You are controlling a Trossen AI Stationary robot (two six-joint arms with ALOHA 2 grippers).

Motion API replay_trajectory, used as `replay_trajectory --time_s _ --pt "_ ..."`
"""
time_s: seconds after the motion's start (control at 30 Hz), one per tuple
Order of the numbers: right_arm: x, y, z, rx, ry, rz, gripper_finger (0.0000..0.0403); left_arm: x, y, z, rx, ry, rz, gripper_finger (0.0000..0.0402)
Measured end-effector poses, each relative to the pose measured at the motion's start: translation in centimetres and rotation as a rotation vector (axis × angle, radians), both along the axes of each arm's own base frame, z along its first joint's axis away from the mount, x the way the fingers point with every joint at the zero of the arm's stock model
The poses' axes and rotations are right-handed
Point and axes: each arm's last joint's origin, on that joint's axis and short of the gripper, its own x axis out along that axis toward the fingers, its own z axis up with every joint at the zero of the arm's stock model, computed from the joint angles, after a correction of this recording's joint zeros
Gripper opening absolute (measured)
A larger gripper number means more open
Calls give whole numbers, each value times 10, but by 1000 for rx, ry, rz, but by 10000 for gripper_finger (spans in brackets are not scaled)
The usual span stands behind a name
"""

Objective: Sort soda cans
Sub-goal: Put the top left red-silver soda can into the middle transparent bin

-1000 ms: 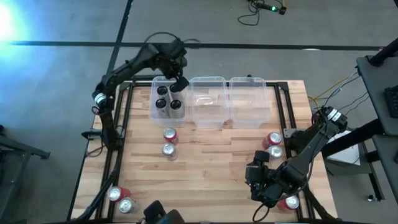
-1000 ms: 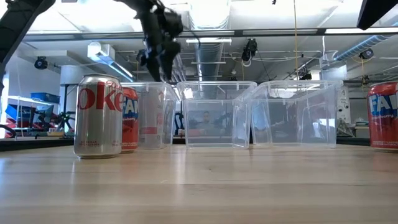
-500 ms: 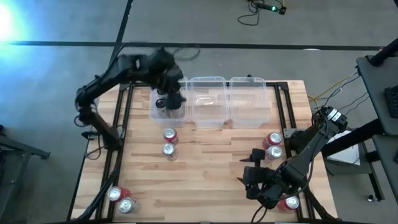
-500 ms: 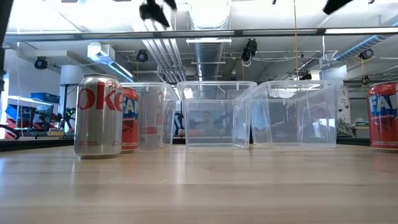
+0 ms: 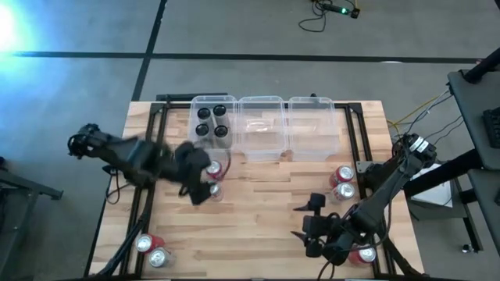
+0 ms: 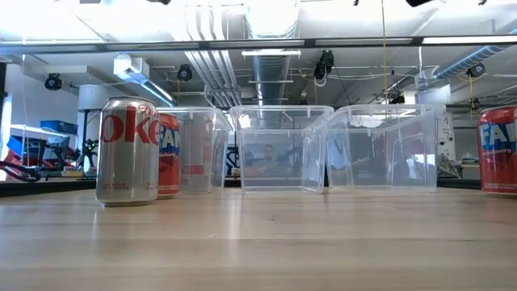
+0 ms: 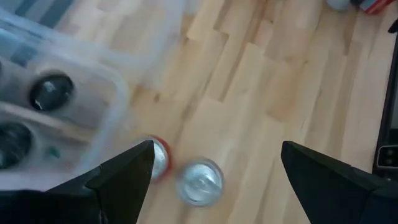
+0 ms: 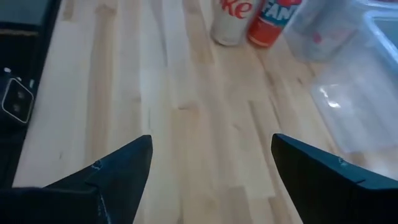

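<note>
Several black soda cans (image 5: 212,122) stand in the left clear bin (image 5: 194,139). A red can (image 5: 213,169) and a silver can (image 5: 211,190) stand side by side on the wood, left of the middle. My left gripper (image 5: 200,186) hovers over this pair, open; in the left wrist view the silver can (image 7: 200,181) and the red can (image 7: 159,158) lie between its fingers, well below them. My right gripper (image 5: 298,222) is open above the table's near right part and holds nothing. No gripper shows in the low view.
The middle bin (image 5: 262,147) and the right bin (image 5: 314,147) hold no cans. A red can (image 5: 344,173) and a silver can (image 5: 347,190) stand at the right edge. A red can (image 5: 145,243) and a silver can (image 5: 158,258) stand near left, and a red can (image 5: 366,254) near right.
My left gripper has risen from the left bin and swung toward the table's near edge, ending over the red and silver pair. A black can now shows in the bin's far right corner, where the gripper stood. My right gripper has shifted slightly toward the left.
</note>
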Motion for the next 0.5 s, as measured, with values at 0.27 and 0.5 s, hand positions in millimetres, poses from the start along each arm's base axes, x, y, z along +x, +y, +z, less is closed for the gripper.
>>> replay_trajectory --time_s 0.27,0.5 --pt "1 1 -28 38 -64 35 357 -18 -75 -72 47 -146 75 335" --pt "3 3 -32 53 -111 67 364 -28 -97 -143 123 -107 159 335"
